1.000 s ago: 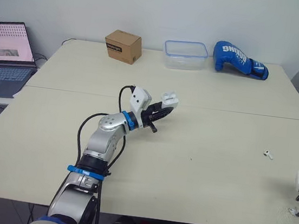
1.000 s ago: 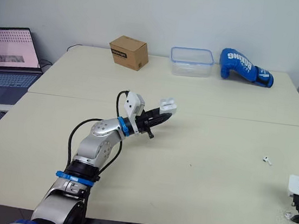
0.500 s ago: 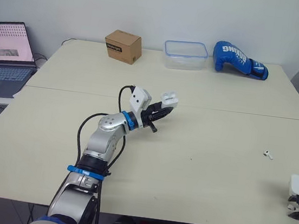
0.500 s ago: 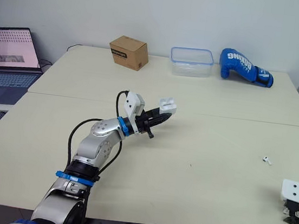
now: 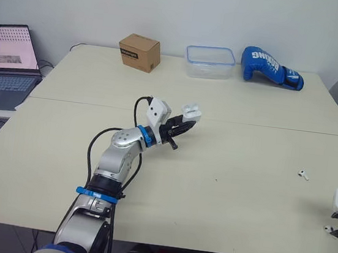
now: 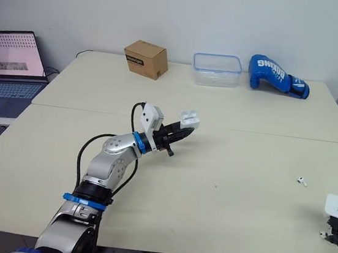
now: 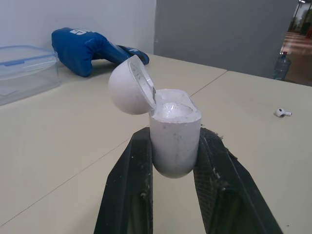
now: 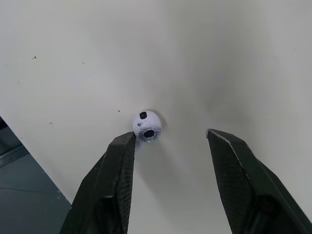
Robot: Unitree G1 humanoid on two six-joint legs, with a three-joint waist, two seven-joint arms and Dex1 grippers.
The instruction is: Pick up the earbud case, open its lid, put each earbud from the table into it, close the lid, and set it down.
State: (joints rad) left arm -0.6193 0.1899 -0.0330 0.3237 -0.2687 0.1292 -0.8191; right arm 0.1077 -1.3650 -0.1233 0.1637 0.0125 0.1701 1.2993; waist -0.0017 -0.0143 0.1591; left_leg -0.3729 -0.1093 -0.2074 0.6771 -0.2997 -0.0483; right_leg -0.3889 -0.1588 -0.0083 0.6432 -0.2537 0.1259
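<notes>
earbud (image 8: 146,126) between right end effector's (image 8: 170,134) parted fingers, just beside one

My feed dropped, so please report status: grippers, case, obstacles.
Left gripper shut on earbud case, lid open. Right gripper open around one earbud, not gripped. Second earbud on table. Nothing blocks either gripper.

- One case (image 7: 174,136).
- Two earbuds (image 5: 302,175); one earbud (image 8: 146,126) lies between the right fingers.
- One cardboard box (image 5: 139,52).
- One clear container (image 5: 209,62).
- One boxing glove (image 5: 270,67).
- One laptop (image 5: 6,57).
- Two tabletops (image 5: 88,79), butted together.
</notes>
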